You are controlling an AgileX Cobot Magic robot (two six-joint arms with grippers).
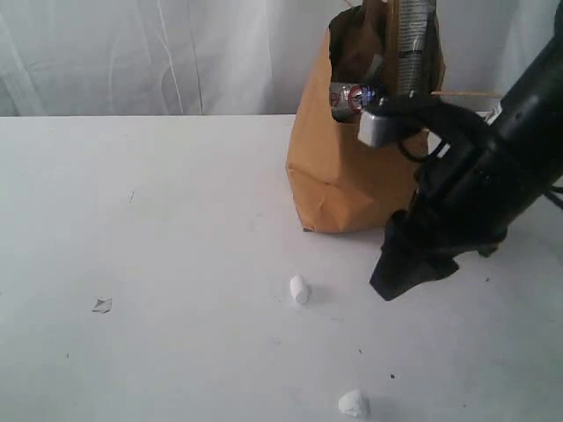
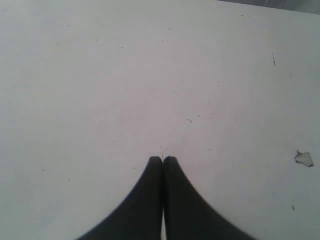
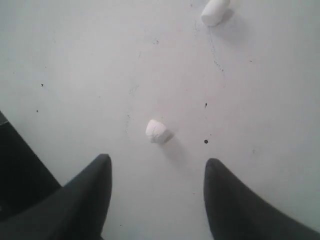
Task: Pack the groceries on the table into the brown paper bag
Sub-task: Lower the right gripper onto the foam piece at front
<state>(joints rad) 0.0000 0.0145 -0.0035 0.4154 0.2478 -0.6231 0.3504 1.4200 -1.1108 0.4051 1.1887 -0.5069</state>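
The brown paper bag (image 1: 347,180) stands upright at the back of the table (image 1: 176,229). The long noodle packet (image 1: 412,44) sticks out of its top. A shiny item with red and blue print (image 1: 352,95) shows through the bag's open side; which grocery it is I cannot tell. The other groceries are hidden or out of view. My right gripper (image 1: 393,281) (image 3: 157,167) hangs open just in front of the bag, above bare tabletop, holding nothing. My left gripper (image 2: 163,159) is shut and empty over bare table; the exterior view does not show it.
Two small white lumps (image 1: 300,289) (image 1: 354,403) lie on the table in front of the bag; the right wrist view shows them too (image 3: 159,131) (image 3: 215,11). A small paper scrap (image 1: 102,305) (image 2: 304,158) lies at the left. White curtain behind.
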